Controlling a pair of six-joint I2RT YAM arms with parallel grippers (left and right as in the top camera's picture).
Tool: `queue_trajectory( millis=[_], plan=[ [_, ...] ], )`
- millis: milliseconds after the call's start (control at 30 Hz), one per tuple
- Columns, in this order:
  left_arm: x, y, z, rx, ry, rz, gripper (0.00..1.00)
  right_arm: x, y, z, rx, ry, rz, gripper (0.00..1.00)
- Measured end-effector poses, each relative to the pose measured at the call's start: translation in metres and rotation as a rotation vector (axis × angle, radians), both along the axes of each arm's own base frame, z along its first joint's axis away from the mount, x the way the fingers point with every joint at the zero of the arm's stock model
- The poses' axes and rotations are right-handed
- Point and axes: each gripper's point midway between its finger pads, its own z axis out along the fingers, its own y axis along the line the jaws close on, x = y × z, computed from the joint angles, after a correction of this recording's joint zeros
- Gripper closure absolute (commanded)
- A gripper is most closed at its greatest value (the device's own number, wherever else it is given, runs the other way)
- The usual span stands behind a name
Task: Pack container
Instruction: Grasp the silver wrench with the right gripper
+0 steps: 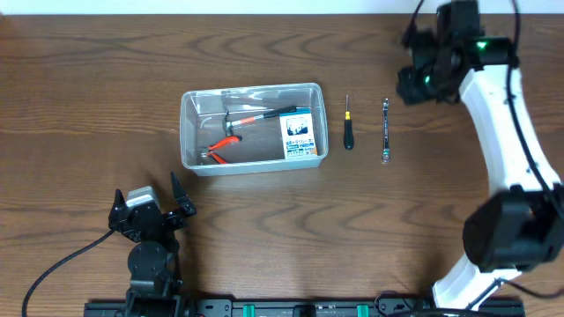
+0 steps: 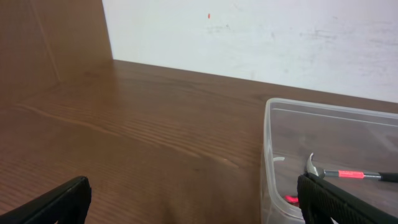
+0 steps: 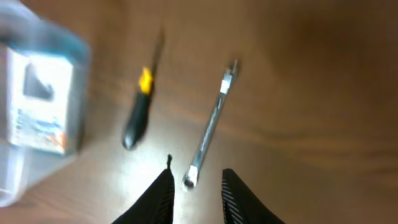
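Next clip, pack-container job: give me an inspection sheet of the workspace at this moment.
Surface: brown wood-grain table, nothing spilled seen.
Job's things: clear plastic rectangular container holds a red-and-black-handled hammer, red-handled pliers and a blue-and-white box; a black-handled screwdriver and a silver wrench lie outside it, toward the right arm, apart from each other.
Clutter: nothing seen.
Hands: left hand open, empty, near the container's corner; right hand open, empty, above the wrench's end.
Cables: black cable trails from the left hand; thin black cabling runs along the right arm.
Surroundings: white wall beyond the table.
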Motion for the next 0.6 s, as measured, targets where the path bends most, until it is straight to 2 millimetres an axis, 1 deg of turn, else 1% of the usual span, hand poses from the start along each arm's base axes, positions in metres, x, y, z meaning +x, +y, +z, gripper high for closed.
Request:
queue_trajectory(
  millis=[33, 100, 200, 433, 600],
  plan=[
    [0.000, 0.000, 0.000, 0.000, 0.000, 0.000, 0.02, -0.006, 0.000, -0.017, 0.005, 0.051, -0.012, 0.73],
    [0.000, 0.000, 0.000, 0.000, 0.000, 0.000, 0.02, -0.015, 0.001, -0.043, 0.014, 0.121, -0.032, 0.73],
    [0.000, 0.000, 0.000, 0.000, 0.000, 0.000, 0.02, -0.023, 0.004, -0.070, 0.026, 0.196, -0.086, 0.72],
    [0.000, 0.000, 0.000, 0.000, 0.000, 0.000, 0.02, -0.024, 0.005, -0.097, 0.040, 0.257, -0.225, 0.70],
    [0.000, 0.000, 0.000, 0.000, 0.000, 0.000, 0.02, -0.028, 0.003, -0.120, 0.004, 0.308, -0.258, 0.67]
  ],
)
